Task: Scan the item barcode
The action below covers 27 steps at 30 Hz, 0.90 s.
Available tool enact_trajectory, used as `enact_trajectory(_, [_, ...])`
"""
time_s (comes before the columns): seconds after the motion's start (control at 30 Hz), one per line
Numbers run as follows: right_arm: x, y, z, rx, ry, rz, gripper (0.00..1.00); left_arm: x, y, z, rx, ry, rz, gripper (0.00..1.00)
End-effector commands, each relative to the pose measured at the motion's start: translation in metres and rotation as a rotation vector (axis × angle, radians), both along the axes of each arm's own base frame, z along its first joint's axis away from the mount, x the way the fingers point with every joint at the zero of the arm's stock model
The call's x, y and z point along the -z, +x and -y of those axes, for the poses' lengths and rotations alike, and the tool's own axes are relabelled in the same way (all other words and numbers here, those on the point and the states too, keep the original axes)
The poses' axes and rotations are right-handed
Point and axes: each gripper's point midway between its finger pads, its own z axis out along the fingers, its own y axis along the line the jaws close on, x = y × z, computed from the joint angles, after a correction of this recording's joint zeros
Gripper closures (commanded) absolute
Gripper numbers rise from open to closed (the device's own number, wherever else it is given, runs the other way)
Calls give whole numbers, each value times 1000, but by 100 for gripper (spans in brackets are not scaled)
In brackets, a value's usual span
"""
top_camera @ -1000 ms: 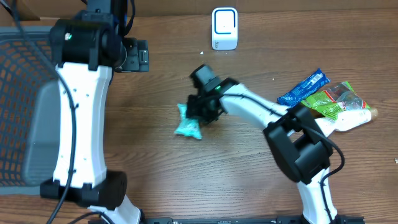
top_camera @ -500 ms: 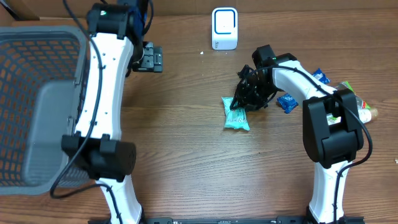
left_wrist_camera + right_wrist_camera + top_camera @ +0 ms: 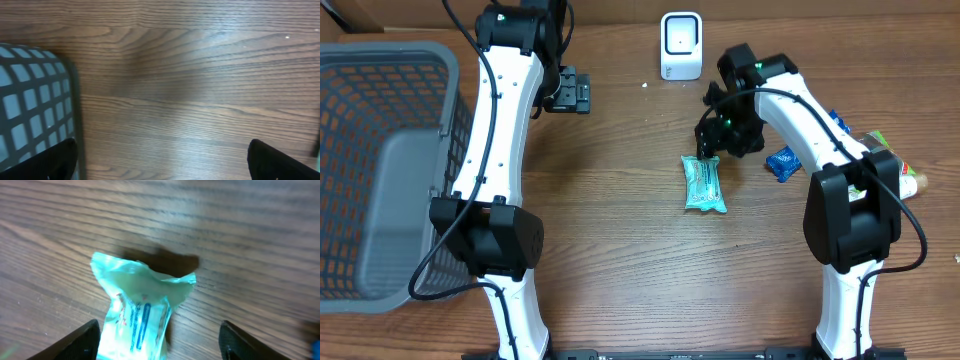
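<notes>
Where the grey plastic mesh basket (image 3: 380,100) fills the left of the overhead frame, only its own lattice is seen inside. The left gripper (image 3: 162,155) and right gripper (image 3: 159,330) are spread wide. The crinkled teal plastic packet (image 3: 704,184), blue-printed, is laid flat at centre, just below the right gripper.

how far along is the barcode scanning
Done: nothing that shows. The teal packet lies flat on the table, short of the white scanner. In hand: nothing; the right pincer hangs open over the packet's upper end, and the left pincer is open and empty near the basket. Left: grip the packet and show its barcode to the scanner.
</notes>
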Motion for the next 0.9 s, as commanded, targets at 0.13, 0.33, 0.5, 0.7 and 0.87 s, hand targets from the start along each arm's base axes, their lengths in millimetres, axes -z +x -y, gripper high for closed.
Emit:
enact_trajectory(0.13, [-20,-17,-36,-58,-58,54,28,4,-1,8,-12,-55,-12,0])
enact_trajectory(0.33, [-10,-24,-39,61,-258,114,40,4,0,8,-12,-55,-11,0])
enact_trajectory(0.5, [6,-33,-43,67,-344,155,51,4,-1,8,-12,-55,-12,0])
enact_trajectory(0.7, [25,-34,-27,87,-480,235,53,4,-1,8,-12,-55,-12,0])
enact_trajectory(0.87, [39,-36,-19,81,-512,247,48,4,0,8,-12,-55,-11,0])
